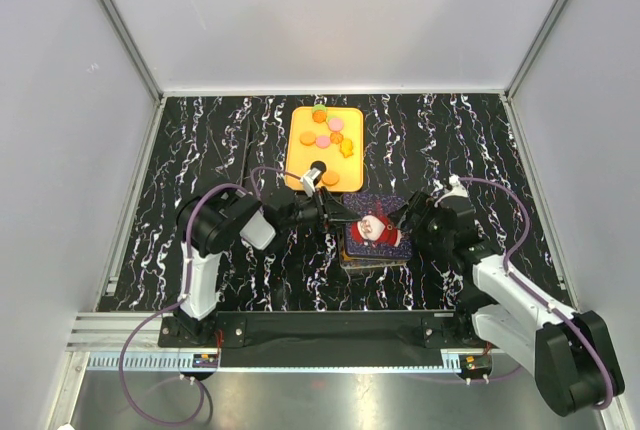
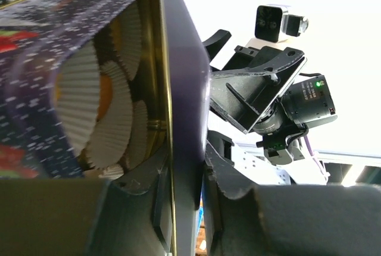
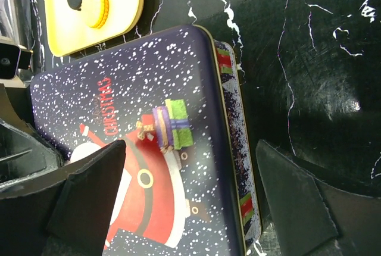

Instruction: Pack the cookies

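Where the left gripper sits: closed narrow on the rim of the lid, seemingly tipping that edge up so the box can be filled.
The right gripper: spread wide, one finger over the lid and the other out past the tin base. I'd guess it is there to steady the box, though I cannot tell if it touches.
The lid: thin pressed metal, navy with snow flecks and a Santa. A gold inner face shows in the gap.
Inside the tin: pleated white paper cups, one showing a bit of orange.
Where the cookies are: small flat discs, mostly orange, lying on the yellow tray just beyond the tin. Most look not yet packed.
The table: black, white-veined, glossy.
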You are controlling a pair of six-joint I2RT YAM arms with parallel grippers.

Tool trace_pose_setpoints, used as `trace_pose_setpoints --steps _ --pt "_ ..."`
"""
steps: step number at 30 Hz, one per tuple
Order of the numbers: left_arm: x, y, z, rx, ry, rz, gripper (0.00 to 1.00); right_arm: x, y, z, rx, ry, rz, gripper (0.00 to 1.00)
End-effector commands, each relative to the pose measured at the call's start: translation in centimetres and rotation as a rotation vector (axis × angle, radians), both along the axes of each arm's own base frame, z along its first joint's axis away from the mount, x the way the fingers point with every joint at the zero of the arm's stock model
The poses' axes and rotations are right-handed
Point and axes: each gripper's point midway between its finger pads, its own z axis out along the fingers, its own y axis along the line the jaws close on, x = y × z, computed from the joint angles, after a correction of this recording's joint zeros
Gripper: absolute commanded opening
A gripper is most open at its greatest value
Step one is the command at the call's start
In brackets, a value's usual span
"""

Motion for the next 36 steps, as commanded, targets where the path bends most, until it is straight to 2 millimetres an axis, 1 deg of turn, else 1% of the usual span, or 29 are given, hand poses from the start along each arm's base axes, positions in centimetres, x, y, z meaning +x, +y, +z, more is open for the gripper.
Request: trace_pose_setpoints --steps 1,8,16,20,36 --pt "0.0 0.5 1.3 -0.053 -0.091 -0.005 0.26 0.8 0.7 0.9 0.025 -0.043 0.017 0.97" --pt "0.2 1.0 1.4 -0.047 -0.099 -0.004 0.31 0.8 0.6 0.7 0.024 -0.037 0.013 0.94" --pt "0.2 1.9 0.9 -0.021 -0.096 0.003 0.38 0.9 0.6 0.4 0.016 -0.022 0.011 0.89" --pt "0.3 2.4 1.1 -0.013 -0.105 0.012 0.39 0.9 0.5 0.2 0.011 -0.013 0.007 0.87" --pt "0.8 4.0 0.2 0.036 -0.085 0.038 0.43 1.1 0.1 0.3 -0.028 0.011 -0.001 0.83"
